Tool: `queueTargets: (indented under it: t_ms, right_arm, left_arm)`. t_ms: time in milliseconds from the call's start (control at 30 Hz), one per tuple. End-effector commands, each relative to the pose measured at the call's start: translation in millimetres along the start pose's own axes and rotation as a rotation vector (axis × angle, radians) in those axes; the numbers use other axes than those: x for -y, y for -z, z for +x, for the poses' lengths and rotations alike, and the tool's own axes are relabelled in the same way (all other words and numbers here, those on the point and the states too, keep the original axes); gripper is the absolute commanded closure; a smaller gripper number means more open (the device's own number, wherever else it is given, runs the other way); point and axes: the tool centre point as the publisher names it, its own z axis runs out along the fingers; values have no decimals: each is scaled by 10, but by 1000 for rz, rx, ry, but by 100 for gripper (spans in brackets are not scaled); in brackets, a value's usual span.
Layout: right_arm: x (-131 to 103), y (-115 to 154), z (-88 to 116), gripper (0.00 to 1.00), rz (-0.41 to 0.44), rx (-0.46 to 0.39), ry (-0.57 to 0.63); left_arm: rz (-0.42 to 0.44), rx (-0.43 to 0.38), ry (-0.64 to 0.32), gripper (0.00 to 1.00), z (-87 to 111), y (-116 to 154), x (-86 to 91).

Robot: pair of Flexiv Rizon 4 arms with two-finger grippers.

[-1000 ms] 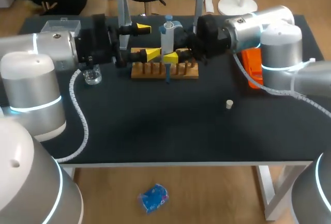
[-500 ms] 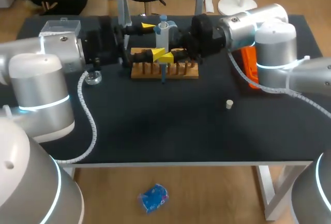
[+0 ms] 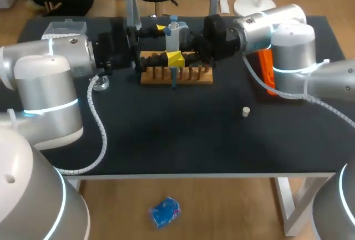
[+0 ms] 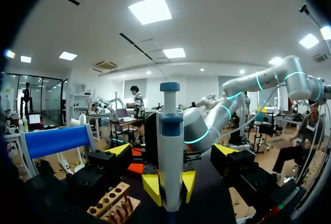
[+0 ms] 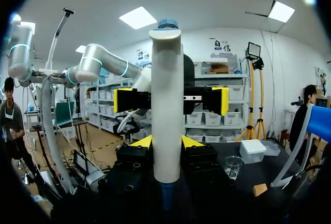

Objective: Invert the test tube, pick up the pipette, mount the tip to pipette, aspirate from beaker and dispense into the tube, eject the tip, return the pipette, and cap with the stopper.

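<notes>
Yellow-tipped, our right gripper [image 5: 166, 142] clamps the pipette [image 5: 166, 105] near the counter's [image 3: 166, 140] far edge, our left gripper [image 4: 171, 150] gaping around it.

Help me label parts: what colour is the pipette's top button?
Blue: the pipette has a blue top button, clearest in the left wrist view.

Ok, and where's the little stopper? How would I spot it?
Start at the black table and find the wooden rack at its back. Come forward and toward the right arm's side: the stopper sits alone on bare tabletop. It is the only small, pale cream plug, and nothing touches it.
</notes>
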Motion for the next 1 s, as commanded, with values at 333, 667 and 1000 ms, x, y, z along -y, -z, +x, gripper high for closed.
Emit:
queueTargets:
  t_ms: [333, 667, 1000]
  right_arm:
    - [14, -2, -25, 100, -5, -3, 1]
    - [13, -2, -28, 100, -4, -1, 0]
    - [19, 1, -28, 100, -3, 0, -7]
  left_arm:
    - [5, -12, 12, 15, 0, -35, -40]
    - [3, -2, 15, 49, -16, -15, -48]
    - [0, -11, 13, 96, -14, -23, -54]
